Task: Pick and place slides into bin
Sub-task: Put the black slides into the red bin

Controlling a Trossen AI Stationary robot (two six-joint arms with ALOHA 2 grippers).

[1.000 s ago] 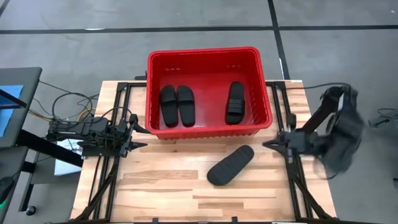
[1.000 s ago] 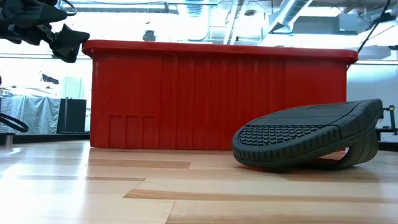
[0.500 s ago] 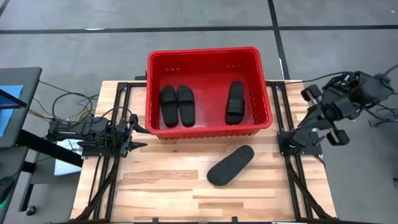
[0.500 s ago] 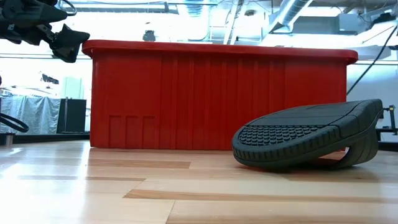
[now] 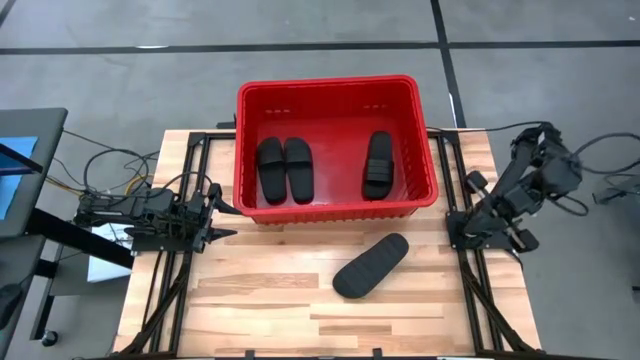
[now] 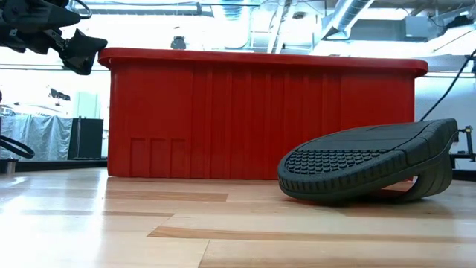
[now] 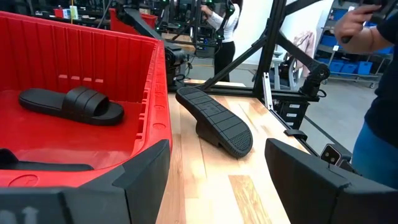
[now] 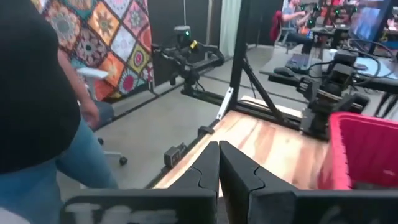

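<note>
The red bin stands at the table's far middle. Three black slides lie in it: a pair side by side at its left and one at its right. Another slide lies sole up on the wood in front of the bin. It is tilted and rests on its strap and one end. My left gripper stands open and level just left of the bin's near left corner, with nothing between its fingers. My right gripper is shut and empty beside the table's right edge.
Black frame rails run along both table sides. A person stands close by the table's near right side. Bare wood lies left of the overturned slide and in front of it.
My right arm has swung about beside the table's right edge, first reaching outward past it, then folding back in toward its base and sinking. The slides, the bin and my left arm have kept still.
</note>
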